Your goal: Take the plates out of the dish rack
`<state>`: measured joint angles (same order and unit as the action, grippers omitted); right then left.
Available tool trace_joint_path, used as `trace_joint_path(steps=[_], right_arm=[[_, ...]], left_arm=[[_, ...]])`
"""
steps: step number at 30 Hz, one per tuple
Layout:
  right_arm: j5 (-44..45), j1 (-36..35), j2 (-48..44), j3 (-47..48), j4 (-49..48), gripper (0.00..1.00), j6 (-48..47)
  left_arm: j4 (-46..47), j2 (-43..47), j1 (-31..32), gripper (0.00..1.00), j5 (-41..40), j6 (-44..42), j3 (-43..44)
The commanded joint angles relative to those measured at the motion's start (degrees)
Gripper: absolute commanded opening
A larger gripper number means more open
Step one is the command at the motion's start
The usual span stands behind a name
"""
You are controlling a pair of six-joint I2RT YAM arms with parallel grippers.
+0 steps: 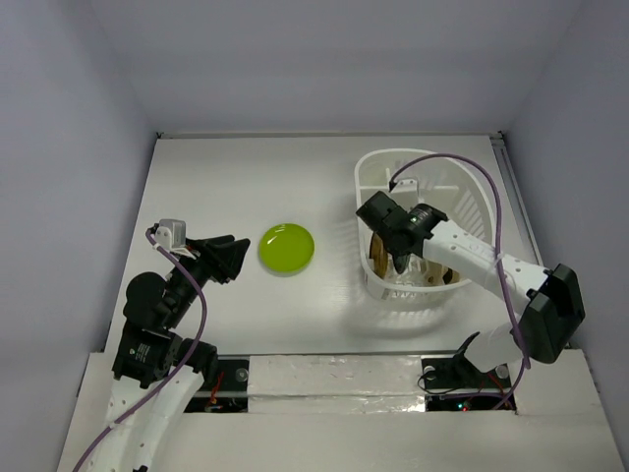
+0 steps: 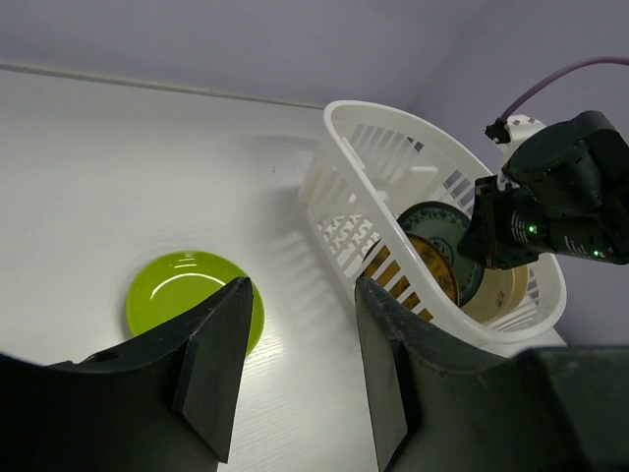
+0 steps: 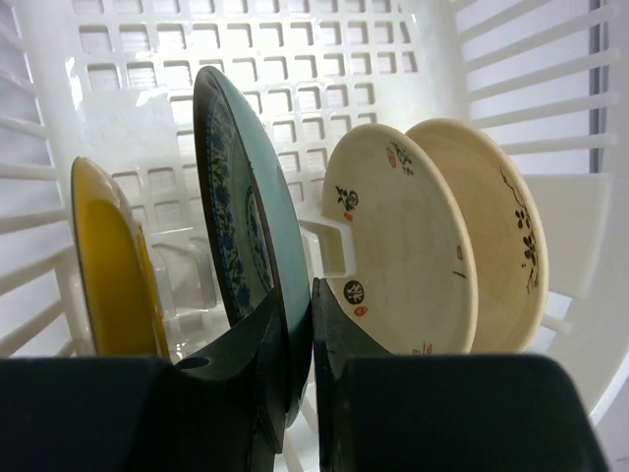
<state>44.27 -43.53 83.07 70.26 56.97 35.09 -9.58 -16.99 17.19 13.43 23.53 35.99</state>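
Note:
The white dish rack (image 1: 462, 187) stands at the right of the table. In the right wrist view its plates stand on edge: a golden-tan plate (image 3: 113, 261), a blue-patterned plate (image 3: 246, 226) and two cream plates (image 3: 393, 246) with dark marks. My right gripper (image 3: 299, 315) is inside the rack, shut on the blue-patterned plate's rim, one finger on each face. A lime green plate (image 1: 286, 249) lies flat on the table left of the rack. My left gripper (image 2: 300, 324) is open and empty just left of the green plate (image 2: 187, 290), above the table.
The rack (image 2: 393, 197) has slatted walls close around the right gripper. Grey walls enclose the table on the left, back and right. The right arm's purple cable (image 1: 491, 206) loops over the rack.

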Motion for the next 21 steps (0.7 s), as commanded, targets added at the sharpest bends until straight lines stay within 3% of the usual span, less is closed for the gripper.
trace_joint_path(steps=[1,7,13,15,18,21], right_arm=[[5.91,0.11,-0.19,4.18,3.14,0.00,-0.81],[9.86,0.11,-3.61,11.03,9.47,0.00,0.85],[14.62,0.11,-6.33,25.17,16.86,0.00,-0.01],[11.21,-1.82,-7.65,26.94,9.36,0.00,-5.17],[-2.40,-3.14,-10.55,23.62,-6.97,0.00,-9.94],[-11.13,-5.59,-8.99,18.25,-19.22,0.00,-9.52]], left_arm=[[2.73,0.21,-0.23,0.43,0.90,0.38,0.49],[2.82,0.21,-0.23,0.43,0.81,0.38,0.40],[2.82,0.12,-0.23,0.43,0.90,0.38,0.49],[2.64,0.21,-0.23,0.43,0.55,0.47,0.57],[1.94,0.47,-0.75,0.42,-1.03,0.46,0.93],[0.89,0.56,-1.28,0.42,-3.40,0.64,1.45]])
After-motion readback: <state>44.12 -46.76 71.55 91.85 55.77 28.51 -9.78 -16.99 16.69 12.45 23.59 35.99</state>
